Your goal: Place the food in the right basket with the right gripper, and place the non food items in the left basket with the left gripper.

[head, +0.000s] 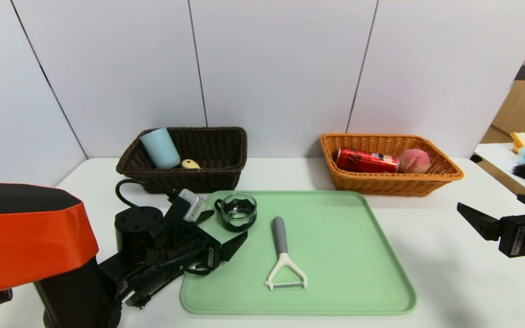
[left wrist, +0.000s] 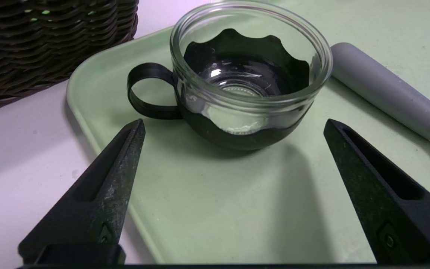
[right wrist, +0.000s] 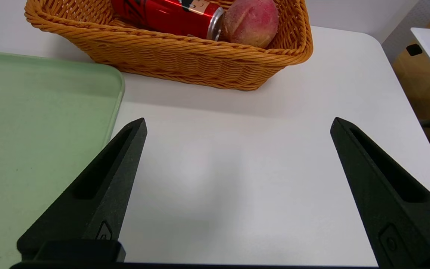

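**Left gripper lined up on the glass cup, both grippers open and empty**

I see the white counter [head: 449, 273] carrying a green tray [head: 344, 255], with the dark basket [head: 219, 157] behind on my left and the orange basket [head: 388, 184] behind on my right. The dark basket holds a pale blue cup [head: 160, 147] and a small yellow item [head: 191, 164]; the orange one holds a red can [head: 366, 160] touching a peach [head: 413, 161]. My left gripper [left wrist: 233, 127] sits low at the tray's left edge, fingers [left wrist: 121, 164] spread wide, gripping nothing, pointed at the glass cup [left wrist: 250, 78] just ahead. The peeler [head: 283, 257] lies on the tray beside the cup. My right gripper [right wrist: 237, 127] hangs over bare counter right of the tray, fingers wide apart, empty
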Robot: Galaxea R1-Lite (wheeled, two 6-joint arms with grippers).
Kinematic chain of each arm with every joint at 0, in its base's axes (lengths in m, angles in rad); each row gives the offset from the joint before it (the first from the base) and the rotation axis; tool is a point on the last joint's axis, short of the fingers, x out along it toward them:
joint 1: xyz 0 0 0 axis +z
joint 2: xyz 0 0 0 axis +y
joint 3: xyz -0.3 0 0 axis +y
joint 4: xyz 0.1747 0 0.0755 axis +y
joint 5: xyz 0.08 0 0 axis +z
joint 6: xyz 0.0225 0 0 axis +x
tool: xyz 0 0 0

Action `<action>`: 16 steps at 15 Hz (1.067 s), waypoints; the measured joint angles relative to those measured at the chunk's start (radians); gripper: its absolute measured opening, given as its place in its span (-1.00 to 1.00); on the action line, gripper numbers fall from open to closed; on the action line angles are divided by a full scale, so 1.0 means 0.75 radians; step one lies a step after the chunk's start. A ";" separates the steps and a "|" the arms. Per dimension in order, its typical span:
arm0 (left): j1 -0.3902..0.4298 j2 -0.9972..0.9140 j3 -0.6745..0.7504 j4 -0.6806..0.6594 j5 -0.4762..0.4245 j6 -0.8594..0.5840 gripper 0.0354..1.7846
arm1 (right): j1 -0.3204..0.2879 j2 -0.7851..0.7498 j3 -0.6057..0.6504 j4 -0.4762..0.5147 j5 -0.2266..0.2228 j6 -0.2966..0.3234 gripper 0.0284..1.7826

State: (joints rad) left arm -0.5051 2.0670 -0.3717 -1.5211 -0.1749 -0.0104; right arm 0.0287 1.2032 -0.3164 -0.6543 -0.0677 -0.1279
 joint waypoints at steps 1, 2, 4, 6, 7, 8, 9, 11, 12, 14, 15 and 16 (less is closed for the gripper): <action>0.000 0.003 -0.011 0.000 0.000 0.001 0.89 | 0.000 0.001 0.003 0.000 0.000 -0.001 0.90; 0.000 0.005 -0.018 -0.001 -0.001 0.001 0.89 | 0.000 0.002 0.005 -0.002 0.001 0.000 0.90; -0.001 0.007 -0.021 0.000 -0.005 0.001 0.89 | 0.000 0.007 0.006 -0.003 0.001 0.001 0.90; -0.002 0.005 -0.019 0.000 -0.009 0.003 0.89 | 0.000 0.011 0.007 -0.003 0.001 0.001 0.90; -0.002 0.004 -0.021 0.000 -0.011 0.005 0.89 | 0.000 0.013 0.007 -0.004 0.001 0.001 0.90; -0.002 0.001 -0.025 0.000 -0.012 0.006 0.89 | 0.000 0.015 0.008 -0.004 0.001 0.000 0.90; -0.003 -0.001 -0.028 0.000 -0.012 0.005 0.89 | 0.000 0.017 0.009 -0.004 0.001 0.000 0.90; -0.012 -0.005 -0.029 0.000 -0.013 0.001 0.89 | 0.000 0.022 0.009 -0.004 0.002 0.001 0.90; -0.017 -0.006 -0.030 0.000 -0.013 0.000 0.89 | 0.000 0.026 0.009 -0.005 0.002 0.001 0.90; -0.021 -0.005 -0.032 -0.001 -0.012 -0.003 0.89 | 0.000 0.033 0.009 -0.005 0.002 0.001 0.90; -0.022 -0.001 -0.035 -0.001 -0.013 -0.004 0.89 | 0.000 0.035 0.009 -0.004 0.002 0.001 0.90; -0.022 0.005 -0.042 0.001 -0.013 -0.004 0.89 | 0.000 0.038 0.009 -0.005 0.002 0.000 0.90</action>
State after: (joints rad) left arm -0.5219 2.0704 -0.4034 -1.5206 -0.1847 -0.0134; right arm 0.0287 1.2319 -0.3098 -0.6577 -0.0662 -0.1279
